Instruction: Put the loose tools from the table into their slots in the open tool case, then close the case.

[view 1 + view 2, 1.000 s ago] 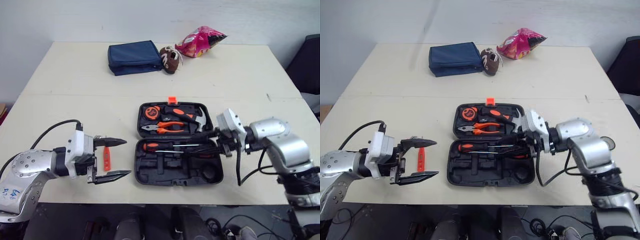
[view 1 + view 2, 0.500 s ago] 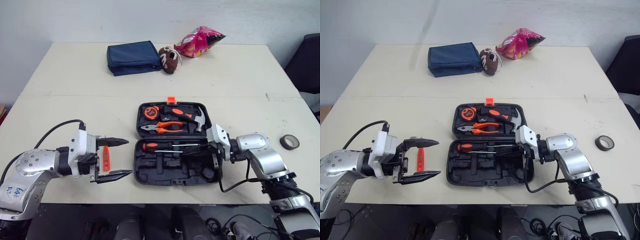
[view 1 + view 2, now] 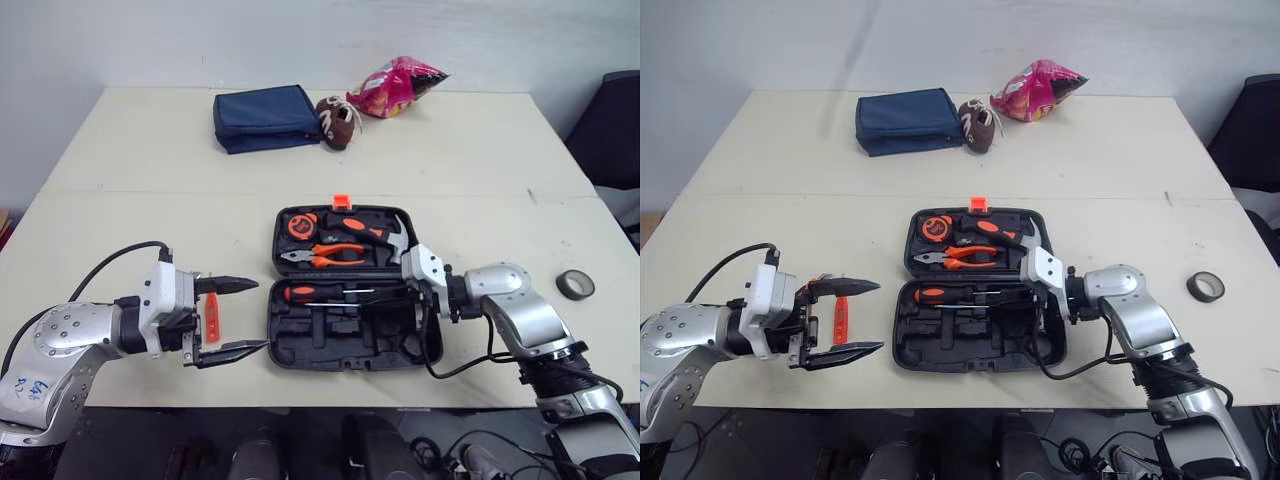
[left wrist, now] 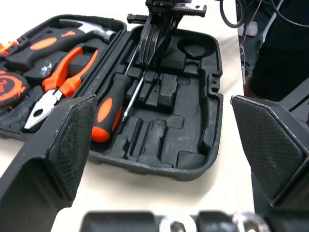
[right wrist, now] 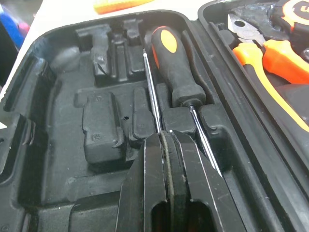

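Right hand (image 5: pixel 164 137) slid deeper into case (image 3: pixel 355 362), shut beside thin screwdriver (image 5: pixel 152 92); left hand (image 3: pixel 255 315) agape.

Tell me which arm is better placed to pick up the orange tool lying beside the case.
Left. The left gripper is open and close to the orange tool, on the tool case's left side. The right gripper is shut, down inside the case.

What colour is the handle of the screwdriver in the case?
The screwdriver handle is black with an orange end; the right wrist view shows it best.
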